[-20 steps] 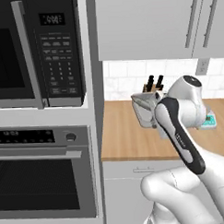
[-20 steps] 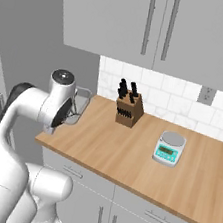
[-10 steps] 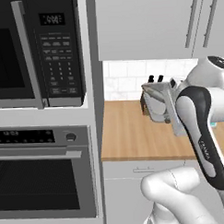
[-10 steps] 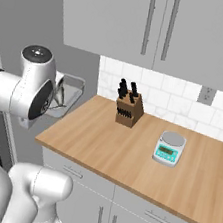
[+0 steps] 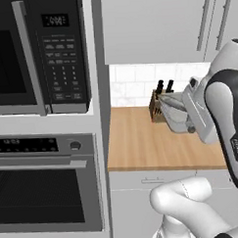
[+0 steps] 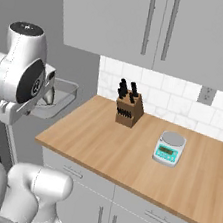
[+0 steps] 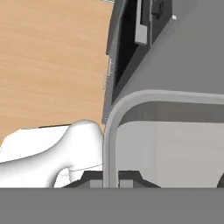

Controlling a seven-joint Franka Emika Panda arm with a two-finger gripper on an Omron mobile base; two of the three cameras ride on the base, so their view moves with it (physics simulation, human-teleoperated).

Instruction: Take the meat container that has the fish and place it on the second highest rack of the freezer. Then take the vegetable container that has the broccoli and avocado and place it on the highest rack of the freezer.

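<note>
My gripper (image 7: pixel 110 181) is shut on the rim of a grey tray-like meat container (image 7: pixel 166 131), held in the air. The container (image 5: pixel 176 117) hangs in front of the wooden counter, and a long silvery-grey fish (image 5: pixel 172 103) lies in it. From the right, the container (image 6: pixel 59 100) pokes out behind my arm beyond the counter's left end. The freezer with its racks and the broccoli and avocado container are out of view.
A knife block (image 6: pixel 128 108) and a green kitchen scale (image 6: pixel 169 148) stand on the wooden counter (image 6: pixel 127 156). A microwave (image 5: pixel 37 56) sits above a wall oven (image 5: pixel 45 188) to the left. Grey wall cabinets (image 6: pixel 162 25) hang overhead.
The arm has swung round and drawn the held container back from over the counter toward the base and the counter's left end. The base and the counter items have stayed put.
</note>
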